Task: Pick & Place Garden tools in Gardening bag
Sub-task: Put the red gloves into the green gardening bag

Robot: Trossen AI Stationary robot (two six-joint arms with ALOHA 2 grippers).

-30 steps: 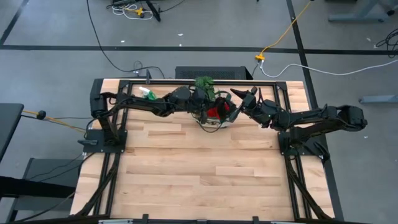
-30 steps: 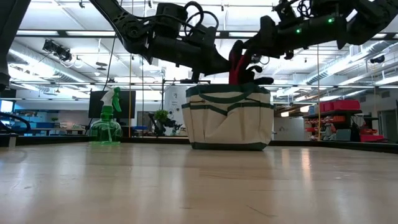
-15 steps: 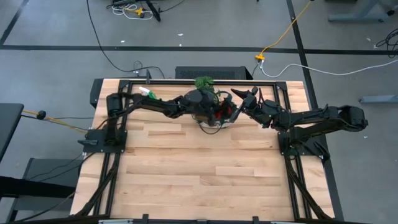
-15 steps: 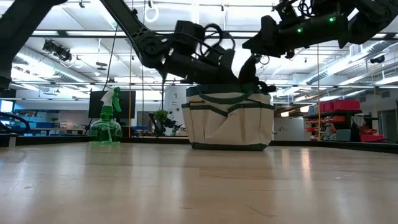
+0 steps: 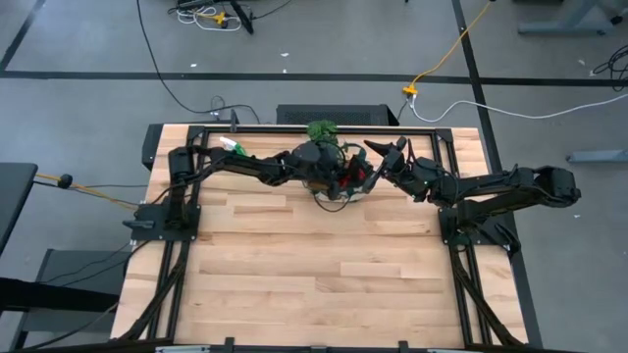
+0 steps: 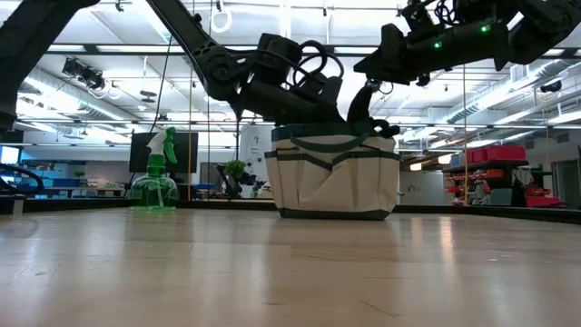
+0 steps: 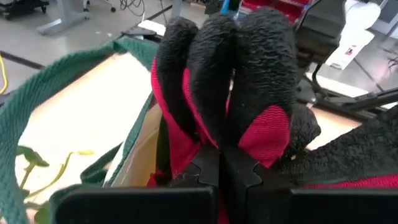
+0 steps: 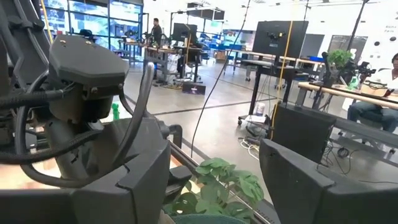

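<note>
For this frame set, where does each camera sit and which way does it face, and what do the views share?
High view: overhead, straight down on table, both arms over gardening bag.
Low view: table height, level across; bag, spray bottle, arms above.
Left wrist view: on left arm, left gripper shut on red-and-black glove over the bag.
Right wrist view: on right arm, open right gripper; left arm, room beyond.
Shared: bag in high, low, left wrist.

A leafy green plant [image 5: 322, 129] is sitting at the far edge of the wooden table [image 5: 314, 265]. A yellow cable [image 5: 446, 54] and black cables [image 5: 162, 74] are lying across the grey floor [image 5: 88, 39]. A seated person [image 8: 373, 93] is working at a distant desk.
</note>
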